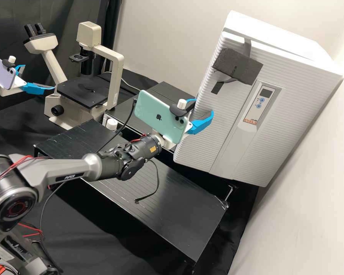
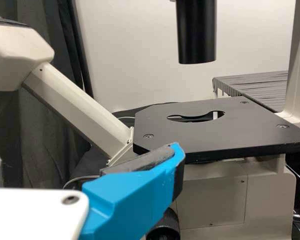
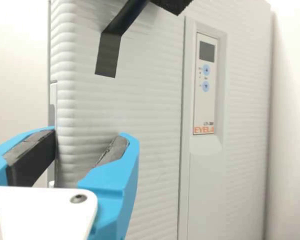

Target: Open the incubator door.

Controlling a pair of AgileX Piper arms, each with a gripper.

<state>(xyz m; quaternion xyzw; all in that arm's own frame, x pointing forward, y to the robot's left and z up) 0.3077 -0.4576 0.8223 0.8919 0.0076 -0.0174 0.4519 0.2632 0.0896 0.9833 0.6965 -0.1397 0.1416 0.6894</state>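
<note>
The white incubator (image 1: 225,126) has its ribbed front door (image 1: 202,143) standing closed, with dark tape near its upper corner. Beside the door's side edge, my right gripper (image 1: 203,108) is closed to a small gap. In the right wrist view my right gripper (image 3: 87,145) has its padded fingers apart, with the edge of the door (image 3: 66,120) between them in the picture; whether they touch it I cannot tell. Over by the microscope, my left gripper (image 1: 38,77) stands open. The left wrist view has my left gripper (image 2: 85,155) before the microscope stage (image 2: 190,135), holding nothing.
A cream microscope (image 1: 114,76) stands at the back left. Black low tables (image 1: 160,202) lie under the right arm and before the incubator. A small white-capped object (image 1: 111,124) sits near the microscope. A pale wall (image 1: 302,198) rises close beside the incubator.
</note>
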